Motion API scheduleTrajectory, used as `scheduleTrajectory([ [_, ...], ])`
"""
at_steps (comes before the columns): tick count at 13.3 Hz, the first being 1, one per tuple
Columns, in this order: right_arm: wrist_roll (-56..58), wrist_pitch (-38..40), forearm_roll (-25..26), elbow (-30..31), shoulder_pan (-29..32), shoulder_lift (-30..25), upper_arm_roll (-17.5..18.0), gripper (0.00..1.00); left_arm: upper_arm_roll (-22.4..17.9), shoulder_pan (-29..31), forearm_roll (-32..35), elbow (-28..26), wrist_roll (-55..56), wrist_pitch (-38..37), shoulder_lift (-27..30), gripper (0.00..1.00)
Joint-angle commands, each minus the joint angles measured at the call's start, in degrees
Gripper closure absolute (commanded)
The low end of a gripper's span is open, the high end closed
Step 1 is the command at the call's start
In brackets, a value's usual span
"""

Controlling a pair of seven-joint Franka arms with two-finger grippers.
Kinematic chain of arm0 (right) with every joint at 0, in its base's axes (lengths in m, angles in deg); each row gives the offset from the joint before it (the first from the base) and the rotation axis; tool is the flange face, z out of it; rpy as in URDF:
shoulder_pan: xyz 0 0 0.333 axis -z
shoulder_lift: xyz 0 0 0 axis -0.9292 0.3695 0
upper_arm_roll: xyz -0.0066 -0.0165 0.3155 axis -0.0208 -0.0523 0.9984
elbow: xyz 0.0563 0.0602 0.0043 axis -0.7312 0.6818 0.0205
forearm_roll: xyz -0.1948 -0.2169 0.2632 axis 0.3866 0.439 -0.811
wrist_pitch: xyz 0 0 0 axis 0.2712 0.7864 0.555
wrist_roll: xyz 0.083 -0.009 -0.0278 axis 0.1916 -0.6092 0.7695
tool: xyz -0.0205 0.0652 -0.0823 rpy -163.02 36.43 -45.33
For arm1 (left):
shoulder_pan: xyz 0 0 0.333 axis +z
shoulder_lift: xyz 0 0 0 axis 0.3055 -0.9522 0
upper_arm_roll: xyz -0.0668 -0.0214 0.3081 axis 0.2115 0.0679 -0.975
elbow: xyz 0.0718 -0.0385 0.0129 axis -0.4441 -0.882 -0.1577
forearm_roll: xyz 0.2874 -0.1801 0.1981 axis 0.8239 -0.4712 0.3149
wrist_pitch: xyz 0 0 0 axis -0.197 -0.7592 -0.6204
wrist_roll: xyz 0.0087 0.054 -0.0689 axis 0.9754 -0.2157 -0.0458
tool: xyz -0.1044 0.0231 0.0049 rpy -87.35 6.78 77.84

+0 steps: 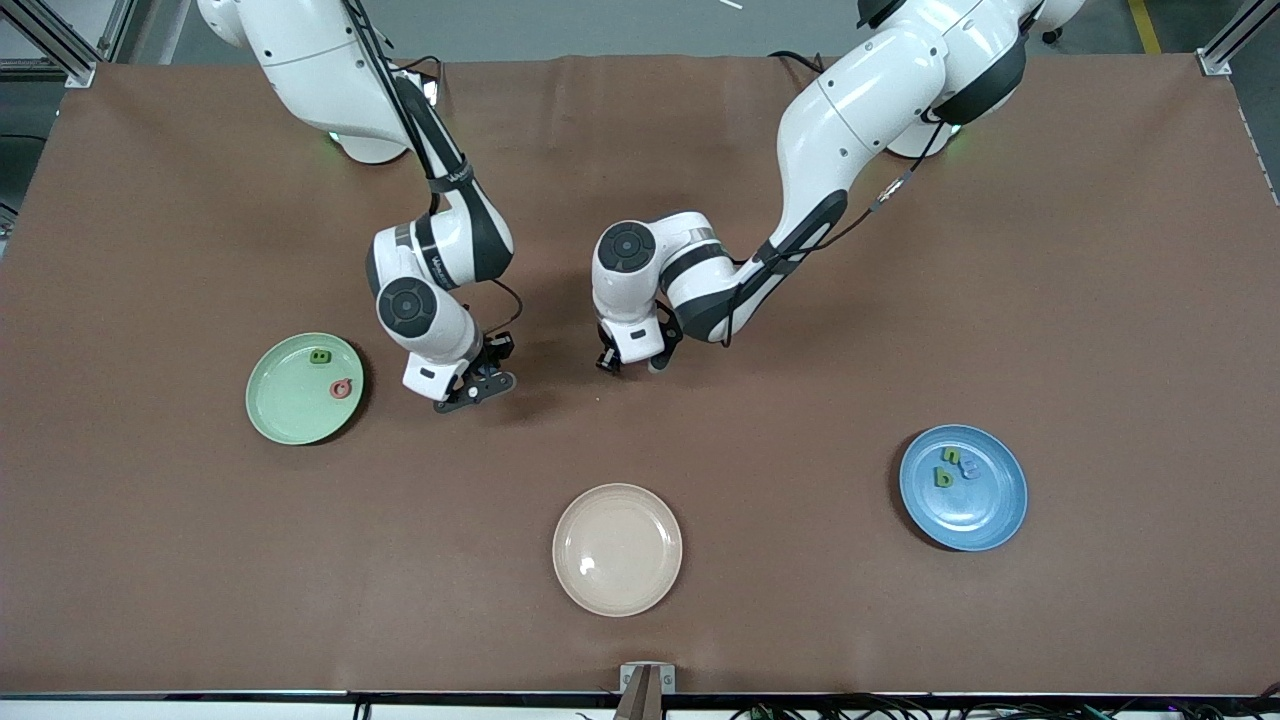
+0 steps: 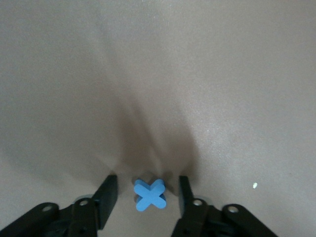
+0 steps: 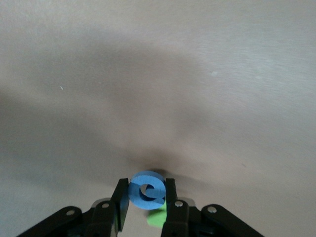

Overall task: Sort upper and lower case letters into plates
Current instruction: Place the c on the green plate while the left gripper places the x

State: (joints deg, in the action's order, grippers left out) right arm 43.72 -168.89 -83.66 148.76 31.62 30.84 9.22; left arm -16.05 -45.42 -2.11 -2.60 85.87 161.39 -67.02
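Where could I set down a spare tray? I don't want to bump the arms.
Bare cloth lies between the beige plate and the blue plate, and between the beige plate and the green plate. Crowded: farther from the front camera than the beige plate, the right gripper pinches a blue letter and the left gripper straddles a blue X.

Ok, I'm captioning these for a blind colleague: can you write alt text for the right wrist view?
The right gripper has its jaws shut on a small blue letter, held flat just above the brown table. A bit of a green letter shows beneath it between the jaws, and the rest of the view is bare table with the gripper's soft shadow.
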Motion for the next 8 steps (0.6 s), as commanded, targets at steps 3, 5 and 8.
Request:
scheduleTrajectory([
  [3, 2.8, 13.5, 0.2, 1.0, 10.0, -12.1, 0.2, 0.86, -1.0, -1.0, -0.6, 1.7, 0.1, 0.4, -1.2, 0.93],
  [5, 9.9, 17.0, 1.1, 1.5, 15.9, -14.9, 0.2, 0.86, -1.0, -0.8, 0.2, 1.7, -0.3, 0.3, -0.6, 0.99],
  [8, 19.7, 16.9, 4.6, 2.7, 24.4, -15.1, 0.2, 0.86, -1.0, 3.0, 0.6, 1.5, -2.1, -2.5, 2.8, 1.00],
])
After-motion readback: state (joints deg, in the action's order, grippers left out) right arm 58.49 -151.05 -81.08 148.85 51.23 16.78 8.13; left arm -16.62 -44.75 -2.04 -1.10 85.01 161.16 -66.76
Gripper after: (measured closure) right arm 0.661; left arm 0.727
